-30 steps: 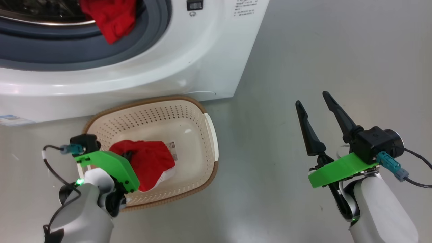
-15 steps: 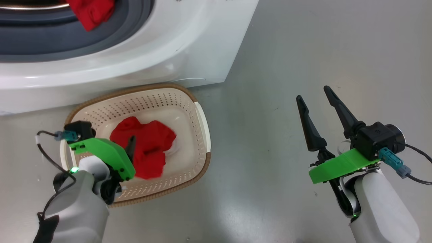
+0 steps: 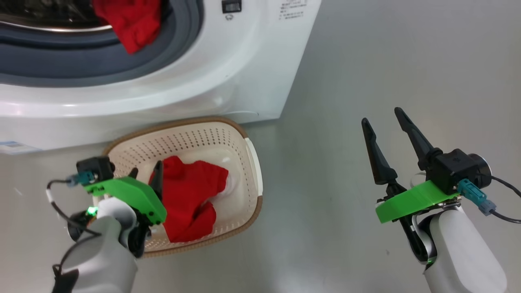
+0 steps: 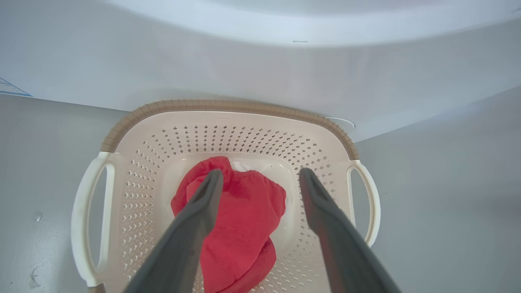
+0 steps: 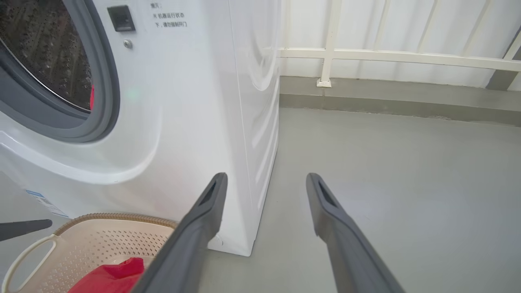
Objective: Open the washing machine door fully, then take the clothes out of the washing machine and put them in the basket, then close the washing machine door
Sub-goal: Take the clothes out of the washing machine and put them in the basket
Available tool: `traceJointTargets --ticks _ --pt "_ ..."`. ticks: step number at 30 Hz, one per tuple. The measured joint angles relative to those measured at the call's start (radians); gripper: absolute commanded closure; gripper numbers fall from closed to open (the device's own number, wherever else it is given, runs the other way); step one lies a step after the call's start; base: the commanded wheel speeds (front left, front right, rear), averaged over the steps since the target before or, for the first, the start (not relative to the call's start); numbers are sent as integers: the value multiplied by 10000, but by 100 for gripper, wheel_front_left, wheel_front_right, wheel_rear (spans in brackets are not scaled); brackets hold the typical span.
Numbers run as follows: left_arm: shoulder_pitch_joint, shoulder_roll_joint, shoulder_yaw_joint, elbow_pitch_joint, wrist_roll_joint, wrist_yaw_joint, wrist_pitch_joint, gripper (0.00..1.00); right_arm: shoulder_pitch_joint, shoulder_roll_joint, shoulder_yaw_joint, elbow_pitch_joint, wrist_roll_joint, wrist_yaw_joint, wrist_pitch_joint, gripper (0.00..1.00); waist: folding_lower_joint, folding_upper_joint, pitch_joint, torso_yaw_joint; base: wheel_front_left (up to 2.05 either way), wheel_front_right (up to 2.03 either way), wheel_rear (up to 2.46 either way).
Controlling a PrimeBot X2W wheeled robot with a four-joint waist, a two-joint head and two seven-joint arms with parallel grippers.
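Unloading: left claw (image 3: pixel 145 171), spread empty, hovers above a red garment (image 3: pixel 191 199) in the basket (image 3: pixel 179 122); next, grasp the second garment (image 3: pixel 130 20) ahead.

The basket (image 3: pixel 255 171) sits with the washing machine (image 3: pixel 183 93) just beside it at 12 o'clock. One garment (image 3: pixel 191 199) lies in the basket, another garment (image 3: pixel 132 22) in the machine's opening at 11 o'clock; the right gripper (image 3: pixel 381 115) stands well apart at 3 o'clock.
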Motion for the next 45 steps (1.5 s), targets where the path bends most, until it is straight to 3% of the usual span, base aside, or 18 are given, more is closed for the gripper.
traceJointTargets --ticks 8,19,31,45 --pt "944 -102 -299 -1053 -403 -2 -976 0 290 0 10 130 0 0 0 0 0 0 -784 250 0 0 0" --pt "2487 219 -44 -3436 -263 38 -1200 0 513 6 -353 77 219 0 0 0 0 0 -1929 528 0 0 0" --pt "5066 433 1133 -8403 1126 1049 -1204 0 1132 6 -397 115 360 0 0 0 0 -1 -2944 586 0 0 0" --pt "7275 780 1670 -11001 1620 1747 -1231 0 1794 15 -339 -483 412 0 0 0 0 0 -3636 493 0 0 0"
